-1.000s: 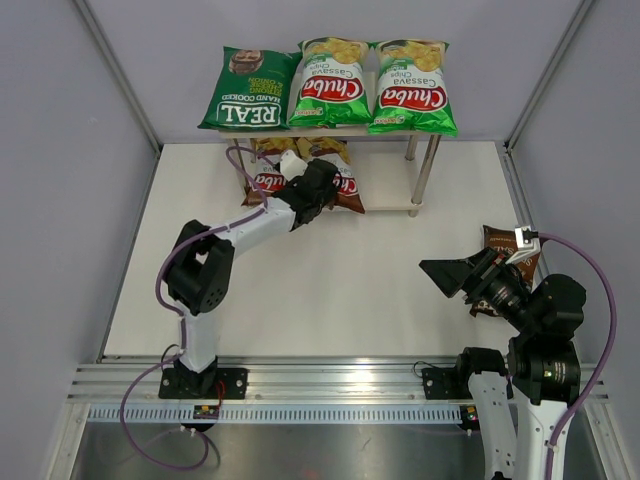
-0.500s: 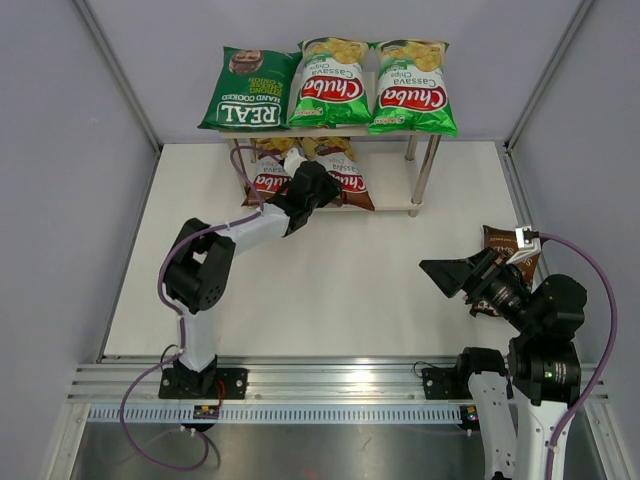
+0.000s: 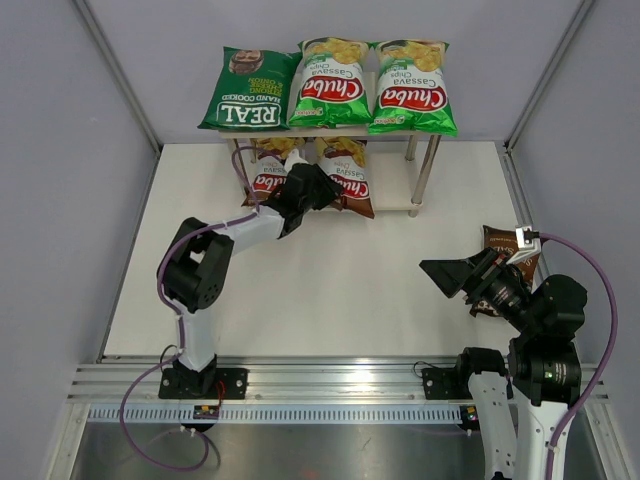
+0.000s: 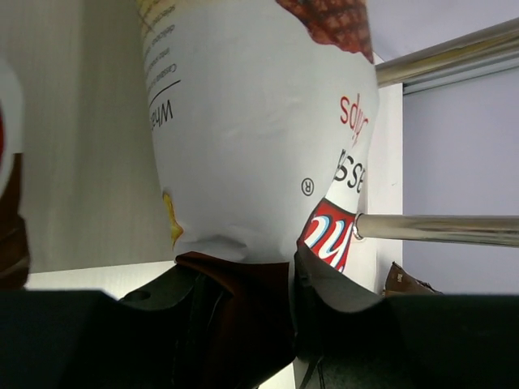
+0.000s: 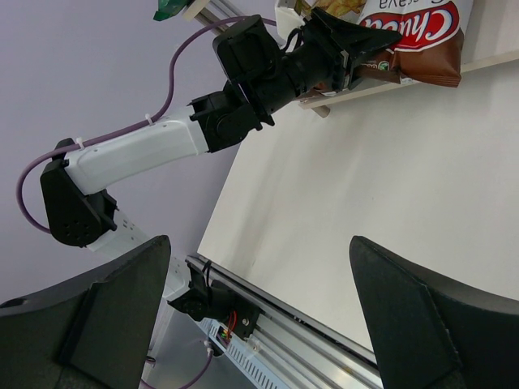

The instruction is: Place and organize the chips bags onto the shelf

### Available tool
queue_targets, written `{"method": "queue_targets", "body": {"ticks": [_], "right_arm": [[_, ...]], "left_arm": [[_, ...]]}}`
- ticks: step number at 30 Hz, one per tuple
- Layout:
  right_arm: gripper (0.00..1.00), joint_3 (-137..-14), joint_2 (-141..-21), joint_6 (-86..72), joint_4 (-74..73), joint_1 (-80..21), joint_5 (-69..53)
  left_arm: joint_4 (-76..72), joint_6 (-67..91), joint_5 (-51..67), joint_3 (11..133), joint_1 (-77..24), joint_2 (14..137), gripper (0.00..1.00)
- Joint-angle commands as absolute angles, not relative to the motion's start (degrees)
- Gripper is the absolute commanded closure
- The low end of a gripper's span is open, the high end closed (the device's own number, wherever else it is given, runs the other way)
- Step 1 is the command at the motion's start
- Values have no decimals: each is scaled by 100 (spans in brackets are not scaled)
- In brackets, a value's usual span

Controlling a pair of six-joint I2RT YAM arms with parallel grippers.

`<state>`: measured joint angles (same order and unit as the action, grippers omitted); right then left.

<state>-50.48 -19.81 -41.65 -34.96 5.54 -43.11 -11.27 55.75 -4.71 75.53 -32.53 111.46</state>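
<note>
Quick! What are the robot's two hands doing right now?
Left gripper: shut on the brown-red Chuba bag.
Right gripper: open, holding nothing.

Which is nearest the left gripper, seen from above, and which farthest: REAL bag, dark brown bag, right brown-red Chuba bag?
From the left gripper:
1. right brown-red Chuba bag, in its jaws, on the lower board of the shelf.
2. REAL bag, left end of the top board.
3. dark brown bag, on the table, far right.

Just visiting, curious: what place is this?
Likely a robotics lab test cell: left arm and right arm bolted to a metal rail, plain grey walls, a small shelf of chips bags.
</note>
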Motion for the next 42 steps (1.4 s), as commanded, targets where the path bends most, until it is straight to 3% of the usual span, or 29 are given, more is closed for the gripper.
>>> {"method": "queue_targets", "body": {"ticks": [1,3,7,8,19,21,28,36,41,42], "right_arm": [[1,-5265,-1960,-4192,-3331,501,-4403],[1,-5256,-1951,-4210,-3331,501,-4412],[0,-5256,-1951,-4210,-3322,501,-4412],[0,-5247,-1960,-4219,-3314,501,-4412],[1,-5238,-1934,-4254,-3287,501,-4421],[1,-5221,-1934,-4263,-3278,501,-4421],[1,-5221,-1942,-4298,-3261,501,-4456],[1,-5203,-1942,-4307,-3234,501,-4474],[0,-5177,-1960,-4333,-3173,501,-4500],[1,-5177,-1960,-4350,-3173,501,-4500]], "left_arm": [[-1011,5581,-430,7208,-3138,10951,80],[-801,5625,-492,7259,-3068,10934,77],[-484,5687,-755,7199,-3050,10776,50],[-457,5687,-773,7163,-3050,10741,39],[624,5459,-1828,7435,-3340,10318,19],[868,5371,-1828,7593,-3349,10397,12],[1642,5256,-2485,8015,-3594,10292,11],[2338,4730,-3093,8446,-3779,10125,2],[2032,4203,-2963,8429,-3937,9941,3],[1656,3827,-2831,8411,-3955,9949,9]]}}
